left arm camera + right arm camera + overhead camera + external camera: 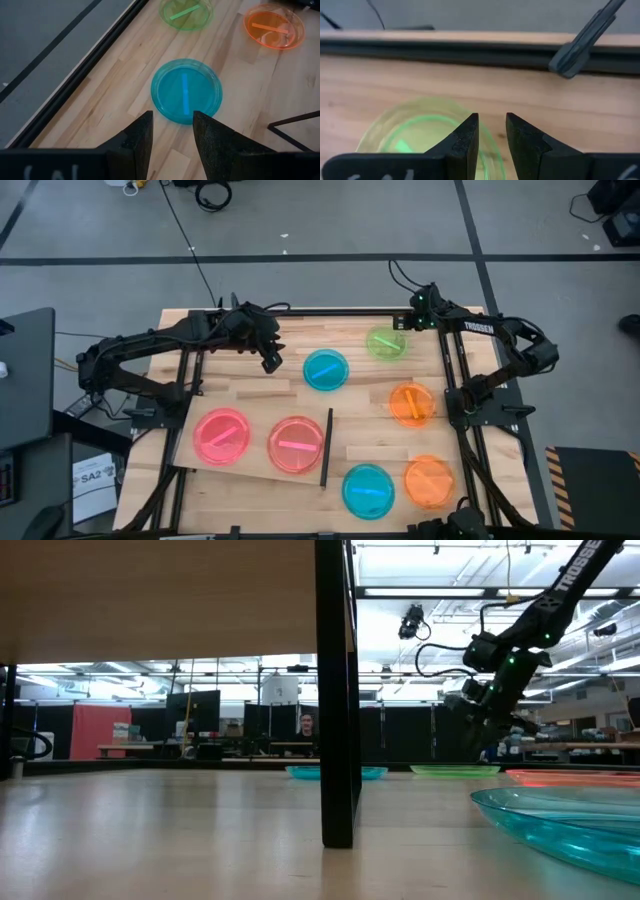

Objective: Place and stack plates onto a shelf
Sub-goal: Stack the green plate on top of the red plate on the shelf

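Plates — two pink (pixel 221 435) on shelf (pixel 262 471), left end effector (pixel 172 131) open near blue plate (pixel 186 91), right end effector (pixel 492 131) open over green plate (pixel 417 132).

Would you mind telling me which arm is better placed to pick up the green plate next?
The right. Its end effector hangs just above the green plate, fingers apart. The left end effector hangs open near the blue plate instead.

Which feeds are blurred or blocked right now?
Right wrist view: green plate under the right claw is soft and smeared. Low view: the shelf's underside and black strip block much of the frame; the near blue plate is out of focus. Left wrist view and high view: clear.
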Controlling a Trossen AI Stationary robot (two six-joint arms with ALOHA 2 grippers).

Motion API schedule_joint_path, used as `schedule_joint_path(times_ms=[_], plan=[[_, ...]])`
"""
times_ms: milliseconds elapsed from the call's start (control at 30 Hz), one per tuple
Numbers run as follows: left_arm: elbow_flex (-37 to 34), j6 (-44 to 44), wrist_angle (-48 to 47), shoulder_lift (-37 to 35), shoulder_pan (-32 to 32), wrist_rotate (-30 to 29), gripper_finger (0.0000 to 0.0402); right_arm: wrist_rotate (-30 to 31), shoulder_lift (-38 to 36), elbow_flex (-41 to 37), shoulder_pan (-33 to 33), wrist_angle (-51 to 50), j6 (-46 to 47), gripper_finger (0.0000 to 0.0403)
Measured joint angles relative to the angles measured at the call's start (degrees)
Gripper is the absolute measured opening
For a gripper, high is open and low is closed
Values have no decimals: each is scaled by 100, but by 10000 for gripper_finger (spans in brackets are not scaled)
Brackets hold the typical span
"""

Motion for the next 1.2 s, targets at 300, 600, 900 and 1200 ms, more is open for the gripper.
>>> schedule_joint_path(times_ms=[300,600,900,1200], plan=[[0,0,2,0,0,2,146,94,-4,1278,82,-3052,-95,105],[0,0,0,0,-2,2,146,90,-2,1145,367,-3354,322,105],[0,0,-2,-2,-7,2,146,48,0,721,483,-3236,820,105],[0,0,0,-2,-7,2,146,-54,2,689,573,-2896,866,105]])
